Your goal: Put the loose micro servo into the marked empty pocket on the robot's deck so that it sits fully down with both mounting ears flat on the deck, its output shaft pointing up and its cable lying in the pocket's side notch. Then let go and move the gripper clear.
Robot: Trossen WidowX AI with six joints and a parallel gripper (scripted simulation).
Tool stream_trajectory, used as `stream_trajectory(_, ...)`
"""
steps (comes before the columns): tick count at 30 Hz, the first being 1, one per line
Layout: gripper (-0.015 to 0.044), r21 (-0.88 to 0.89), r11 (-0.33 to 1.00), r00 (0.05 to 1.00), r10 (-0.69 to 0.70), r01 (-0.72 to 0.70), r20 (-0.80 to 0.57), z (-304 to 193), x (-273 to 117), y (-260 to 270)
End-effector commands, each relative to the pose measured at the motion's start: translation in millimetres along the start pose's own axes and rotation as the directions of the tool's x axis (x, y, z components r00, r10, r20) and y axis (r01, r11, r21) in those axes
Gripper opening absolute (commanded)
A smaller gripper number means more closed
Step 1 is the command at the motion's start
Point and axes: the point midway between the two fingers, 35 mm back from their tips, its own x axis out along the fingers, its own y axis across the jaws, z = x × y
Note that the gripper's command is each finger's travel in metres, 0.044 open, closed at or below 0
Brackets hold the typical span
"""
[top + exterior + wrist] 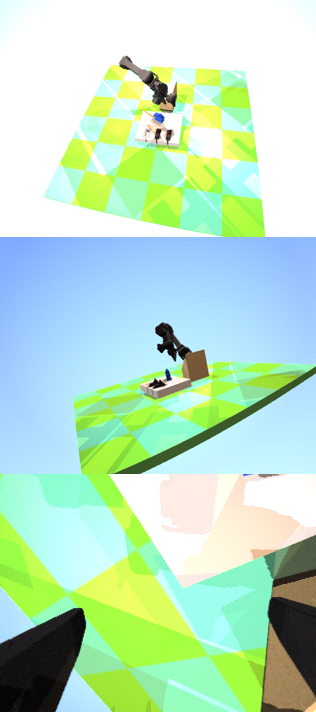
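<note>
The loose blue micro servo point(159, 117) point(167, 375) rests on the back part of the white deck point(175, 121) point(176, 388) point(187, 509). Its orange cable point(147, 112) runs off toward the deck's back left. Only a sliver of the blue servo shows at the top edge of the wrist view. The marked pocket point(147, 133) is empty, at the deck's front left, with a side notch at the front edge. It cannot be made out in the exterior view. My gripper point(168, 103) point(167, 355) point(175, 611) is open and empty, in the air behind and above the deck, clear of the servo.
Two black servos point(158, 133) point(168, 135) sit in the deck beside the pocket, to its right. A brown wedge-shaped block point(166, 106) point(197, 365) point(282, 674) stands just behind the deck, close to my gripper. The checkered board point(166, 198) point(189, 420) lies beneath everything.
</note>
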Motion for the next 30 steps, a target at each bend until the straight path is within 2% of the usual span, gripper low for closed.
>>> stream_trajectory(1, 0.0440, 0.138, 0.990, 0.999, -0.044, 0.041, 0.019, 8, 1, -5)
stream_trajectory(14, 0.0440, 0.538, 0.835, 0.982, -0.178, 0.115, 0.066, 29, 5, -23)
stream_trajectory(30, 0.0440, 0.881, 0.469, 0.935, -0.336, 0.062, 0.113, 54, 6, -46)
